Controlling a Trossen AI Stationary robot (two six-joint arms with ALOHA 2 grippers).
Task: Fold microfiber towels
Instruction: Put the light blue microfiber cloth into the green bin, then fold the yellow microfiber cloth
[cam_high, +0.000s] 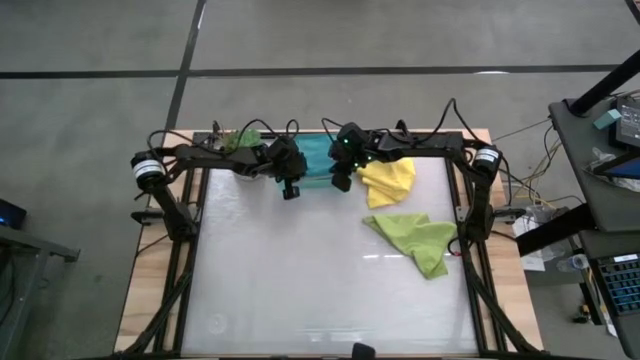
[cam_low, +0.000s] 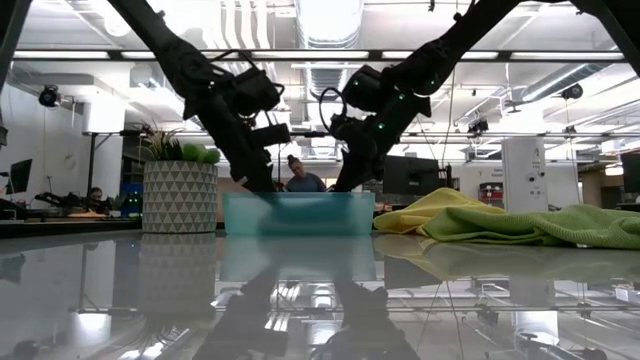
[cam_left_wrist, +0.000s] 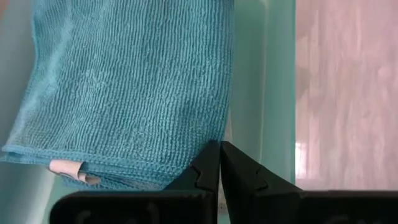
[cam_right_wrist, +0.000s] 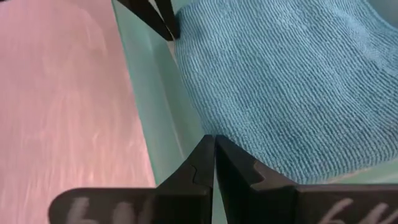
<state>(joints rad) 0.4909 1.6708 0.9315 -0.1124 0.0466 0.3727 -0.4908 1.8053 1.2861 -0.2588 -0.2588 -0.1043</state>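
Observation:
A folded teal-blue towel (cam_left_wrist: 130, 87) lies inside the teal tray (cam_high: 315, 148) at the table's far middle. My left gripper (cam_left_wrist: 219, 145) is shut, and its tips stand at the towel's edge just inside the tray's near wall (cam_left_wrist: 261, 93). My right gripper (cam_right_wrist: 213, 138) is shut too, with its tips at the same near edge of the towel (cam_right_wrist: 280, 81), farther right. A yellow towel (cam_high: 388, 180) lies crumpled right of the tray. A lime green towel (cam_high: 418, 240) lies spread on the table nearer the right edge. My left gripper slants down from the far side, and its shut tips meet the towel's near edge (cam_left_wrist: 208, 140); whether they touch it cannot be told. My right gripper slants down from the right to the towel's near edge (cam_right_wrist: 227, 130); I cannot tell whether it touches. No cloth shows between either pair of fingers.
A patterned pot with a green plant (cam_low: 180, 195) stands at the far left beside the tray. Both arms crowd the tray's near wall (cam_low: 300, 213). The glossy white table top (cam_high: 300, 270) stretches toward the near edge.

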